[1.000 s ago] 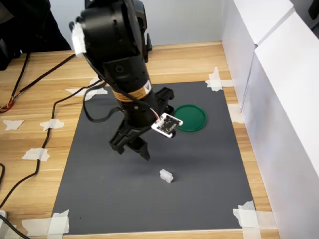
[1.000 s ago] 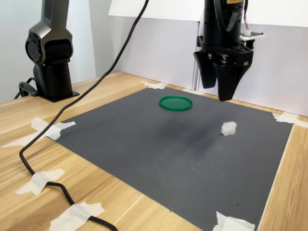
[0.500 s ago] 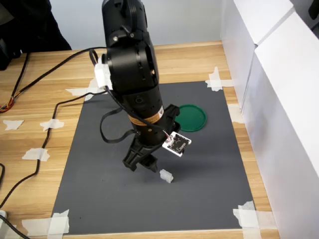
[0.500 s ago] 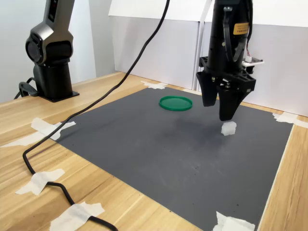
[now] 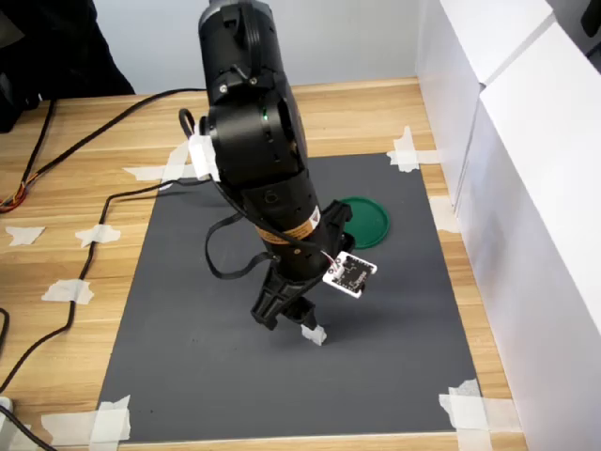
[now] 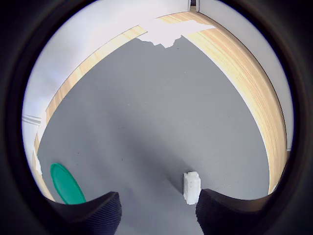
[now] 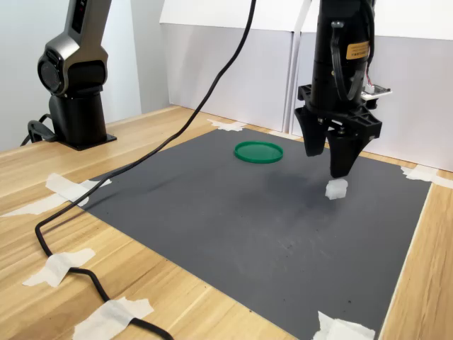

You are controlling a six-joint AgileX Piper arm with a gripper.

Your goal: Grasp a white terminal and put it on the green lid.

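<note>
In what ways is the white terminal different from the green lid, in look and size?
The white terminal is a tiny, blocky, pale piece; the green lid is a flat round disc, much wider. The terminal is longer than it is tall, the lid lies low. The terminal sits just below the open gripper; the lid lies apart from it. Both rest on the dark mat.

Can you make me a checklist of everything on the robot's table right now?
Surface: dark mat taped onto a wooden table.
Job's things: white terminal lies on the mat; green lid lies flat, apart from it, with nothing on it.
Clutter: nothing seen besides the tape pieces.
End effector: end effector open, just above the terminal, holding nothing.
Cables: black cable trails over the table and mat edge.
Surroundings: white boards along the first exterior view's right; arm base on the table.
</note>
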